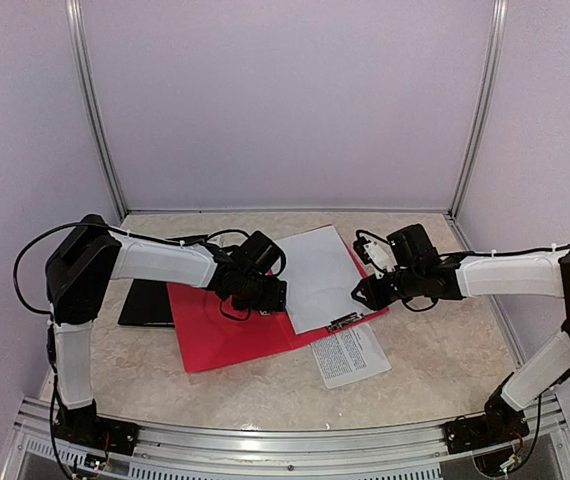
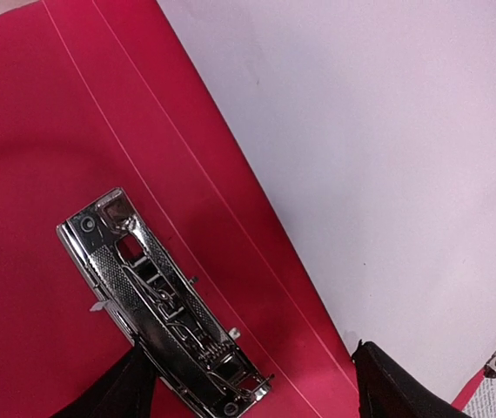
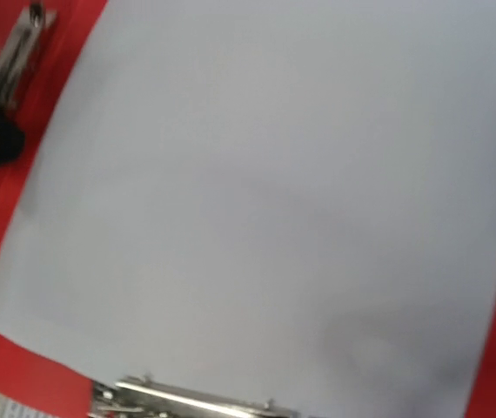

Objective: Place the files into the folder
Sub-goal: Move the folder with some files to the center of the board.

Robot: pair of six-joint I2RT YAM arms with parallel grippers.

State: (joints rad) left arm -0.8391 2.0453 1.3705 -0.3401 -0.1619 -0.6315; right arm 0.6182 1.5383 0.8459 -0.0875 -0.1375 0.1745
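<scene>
Files' blank sheet [image 1: 320,275] lies on red folder [image 1: 215,335] beside metal clip [image 2: 165,309].

One red folder [image 1: 215,335], two metal clips [image 2: 163,306] [image 1: 343,322], one blank white sheet [image 1: 320,275], one printed sheet [image 1: 350,355], one flat black thing [image 1: 147,303], two robot arms [image 1: 160,262] [image 1: 510,275].

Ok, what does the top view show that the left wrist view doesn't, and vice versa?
Top only: the left arm and right arm, the right gripper at the edge of the blank sheet, a black flat item by the left arm. Left wrist only: the chrome lever clamp on the red folder, beneath the open left gripper. Both: the red folder, blank sheet, printed sheet.
</scene>
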